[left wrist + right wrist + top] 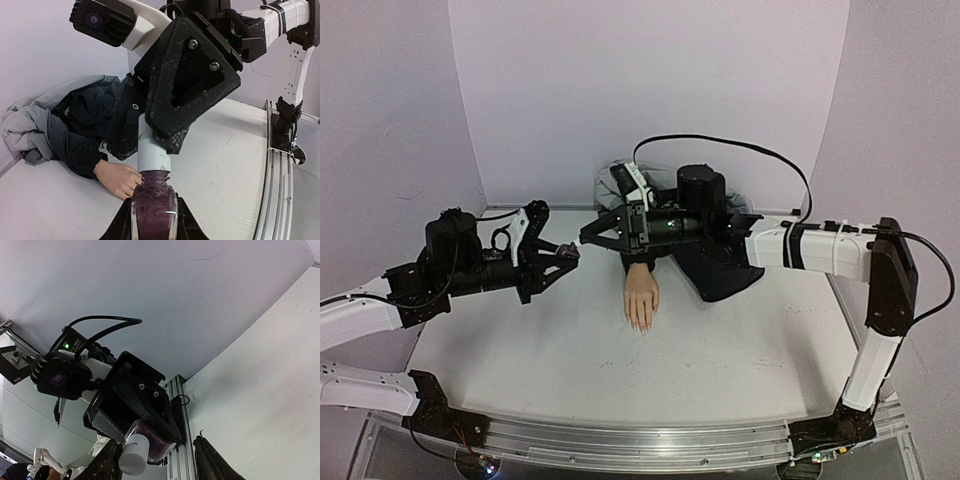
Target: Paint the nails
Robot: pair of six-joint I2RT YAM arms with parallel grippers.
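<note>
My left gripper is shut on a small glass bottle of dark purple polish, held in the air with its white cap pointing at the right arm. The right gripper straddles that cap: one finger lies close beside it, while the other stands well off, so the jaws are open. The two grippers meet above the table's left centre, left gripper facing right gripper. The pale mannequin hand lies flat on the table below, fingers toward me. Its nails are too small to make out.
A dark jacket sleeve with grey lining covers the mannequin's wrist and bunches against the back wall. The white table ends in an aluminium rail at the near edge. Purple walls enclose the back and sides.
</note>
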